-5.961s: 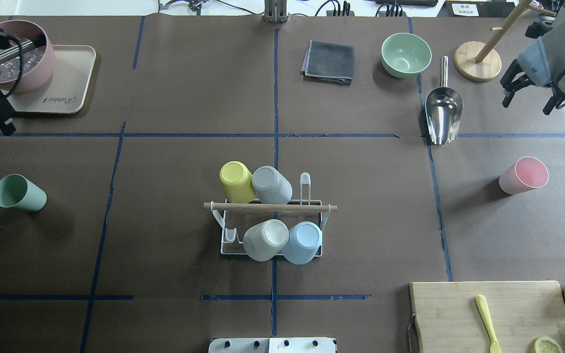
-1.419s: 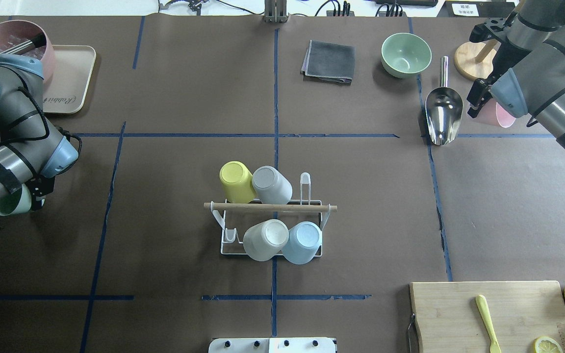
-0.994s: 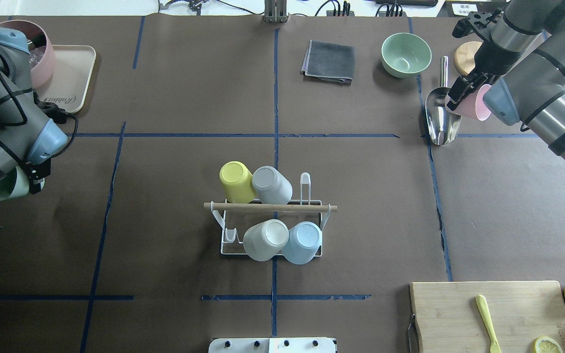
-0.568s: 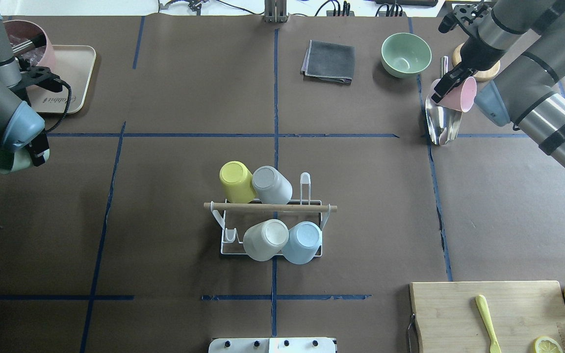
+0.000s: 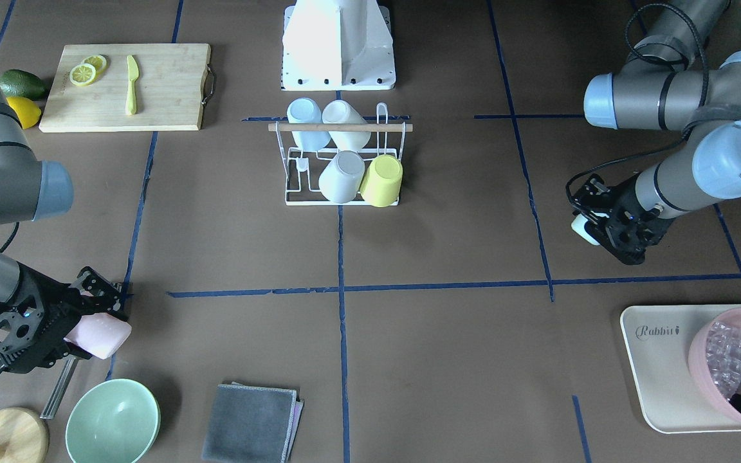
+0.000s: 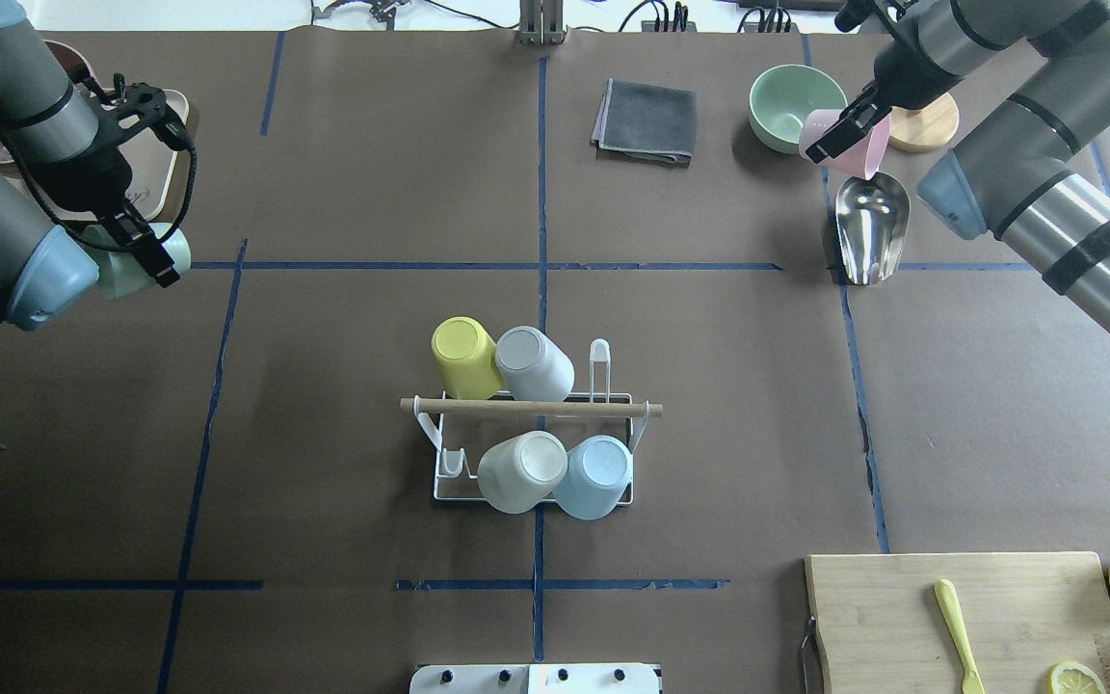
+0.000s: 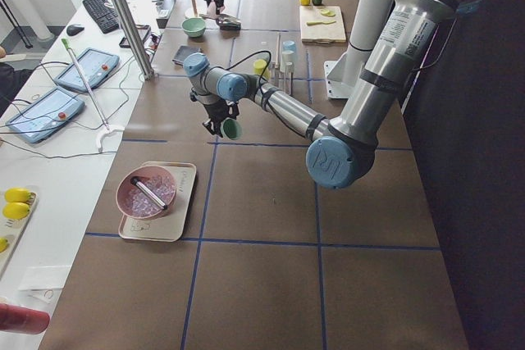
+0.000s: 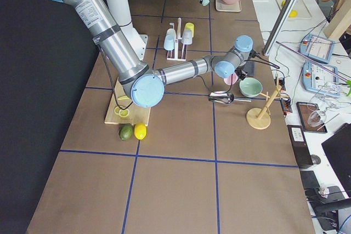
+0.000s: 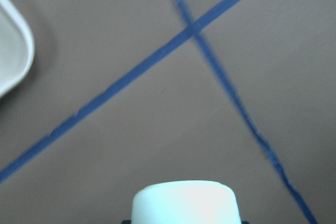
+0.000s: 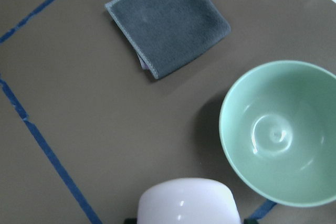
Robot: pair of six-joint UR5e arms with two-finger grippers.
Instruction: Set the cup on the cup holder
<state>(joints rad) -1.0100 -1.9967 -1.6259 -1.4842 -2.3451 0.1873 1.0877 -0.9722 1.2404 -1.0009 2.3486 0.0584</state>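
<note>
At the table's (image 6: pixel 324 193) far left, the left claw (image 6: pixel 152 256) is closed on a green cup (image 6: pixel 117 274), its fingers pressed against the cup's sides. The cup is tipped on its side and lifted off the surface, near the tray (image 9: pixel 13 51). In the middle stands the holder (image 6: pixel 613 409), well apart from both arms. It carries four upturned cups: yellow (image 6: pixel 463 357) and grey (image 6: pixel 534 363) in the far row, cream (image 6: pixel 521 470) and blue (image 6: pixel 595 475) in the near one. One prong shows bare in each row. At the far right, the right claw (image 6: pixel 844 131) grips a pink cup (image 6: pixel 868 156), also tilted. It hangs just beside the bowl (image 6: pixel 791 106) and over the scoop's (image 6: pixel 871 226) handle.
</note>
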